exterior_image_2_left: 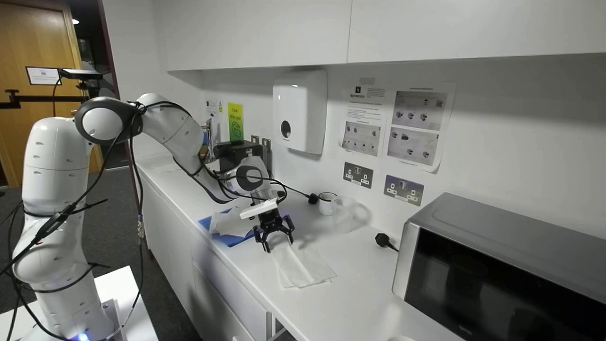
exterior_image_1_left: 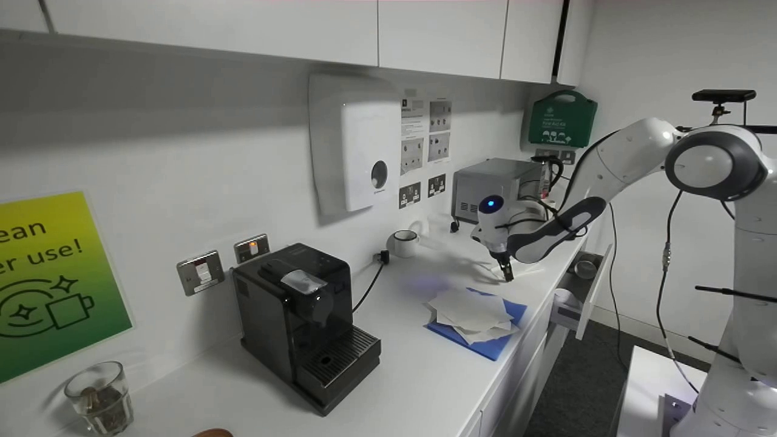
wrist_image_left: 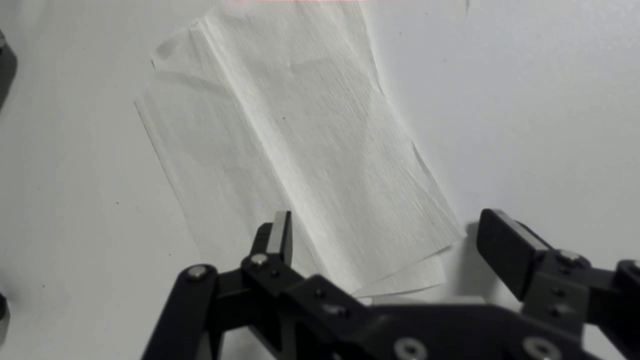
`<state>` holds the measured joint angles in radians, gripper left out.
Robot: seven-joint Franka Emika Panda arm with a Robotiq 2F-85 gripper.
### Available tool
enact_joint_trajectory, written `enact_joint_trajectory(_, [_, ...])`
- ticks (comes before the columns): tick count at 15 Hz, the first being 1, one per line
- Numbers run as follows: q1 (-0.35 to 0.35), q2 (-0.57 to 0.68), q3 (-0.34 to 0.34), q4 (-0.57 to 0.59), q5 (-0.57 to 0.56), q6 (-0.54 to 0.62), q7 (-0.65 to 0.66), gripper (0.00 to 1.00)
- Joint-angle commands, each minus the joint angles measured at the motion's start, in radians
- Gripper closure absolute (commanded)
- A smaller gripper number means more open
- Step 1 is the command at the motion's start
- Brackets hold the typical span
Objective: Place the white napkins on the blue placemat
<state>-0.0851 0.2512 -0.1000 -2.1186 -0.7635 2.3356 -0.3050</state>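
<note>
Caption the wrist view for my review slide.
Open hand at one end of the creased white napkins, which lie overlapped on the pale countertop, nothing gripped.

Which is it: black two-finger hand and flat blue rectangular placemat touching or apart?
Apart: in an exterior view, white countertop shows between the hand and the blue placemat.

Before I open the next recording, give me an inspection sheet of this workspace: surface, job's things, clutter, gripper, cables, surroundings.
Surface: white counter, a few dark specks in the wrist view.
Job's things: piled napkins partly cover the placemat; loose napkins lie apart from it.
Clutter: coffee machine, mug, glass, microwave.
Gripper: open at one end of the loose napkins, nothing held; contact with them cannot be told.
Cables: dark cables along the arm; black plug beside the microwave.
Surroundings: wall dispenser, first aid kit, open drawer.
</note>
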Motion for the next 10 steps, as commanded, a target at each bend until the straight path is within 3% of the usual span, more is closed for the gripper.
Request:
enact_joint_trajectory(1, [-0.018, 0.020, -0.006, 0.024, -0.018, 0.025, -0.042, 0.00])
enact_joint_trajectory(2, [-0.019, 0.021, -0.006, 0.025, -0.017, 0.024, -0.043, 0.09])
enact_joint_trajectory(3, [-0.019, 0.021, -0.006, 0.026, -0.014, 0.022, -0.044, 0.26])
enact_joint_trajectory(10, [-0.021, 0.024, -0.003, 0.030, -0.002, 0.019, -0.049, 0.80])
